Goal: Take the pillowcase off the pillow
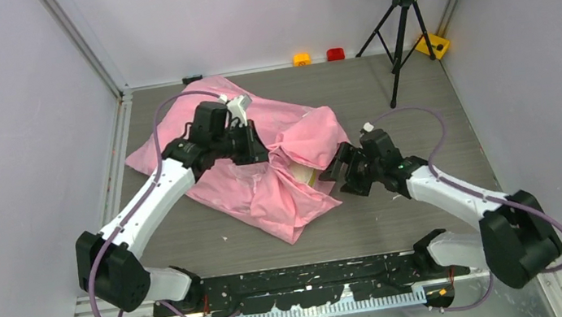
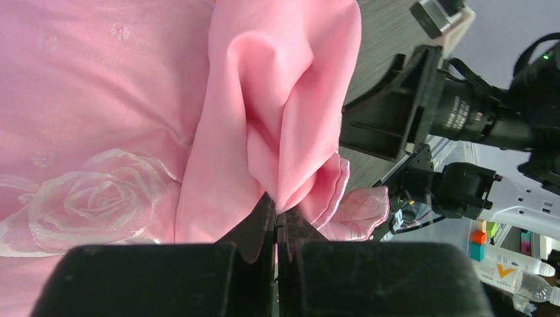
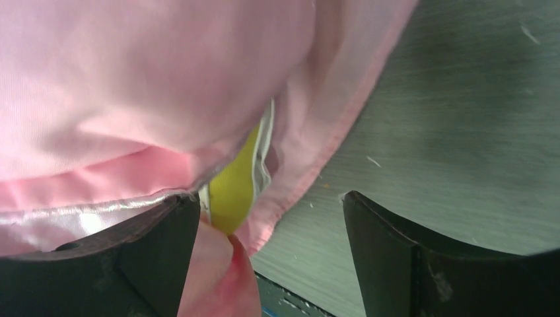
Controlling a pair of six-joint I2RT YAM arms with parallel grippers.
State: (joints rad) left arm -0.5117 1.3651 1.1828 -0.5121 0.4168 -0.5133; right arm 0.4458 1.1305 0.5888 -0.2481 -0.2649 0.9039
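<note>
- Top external: the pillowcase (image 1: 263,169) lies rumpled across the middle of the bench (image 1: 417,91). It hides most of the pillow (image 1: 309,176) (only a sliver of yellow shows at the opening on the right). The left jaws sit on top of the cloth near its middle, and the right jaws point at the opening from the right.
- Left wrist: the left jaws are closed on a raised fold of the pillowcase (image 2: 284,99), pinched right at the tips. It looks like cloth only, which a clean strip needs, though I cannot tell whether any pillow is caught underneath.
- Right wrist: the right jaws stand wide open, gripping nothing. The yellow edge of the pillow (image 3: 234,191) pokes out past the hem of the pillowcase (image 3: 132,86) between them, close to one of them. The best move, I judge, is to advance until that edge sits deep between them. They should then close on the pillow alone (not the hem), and the two arms should draw apart low along the bench (image 3: 462,119).
</note>
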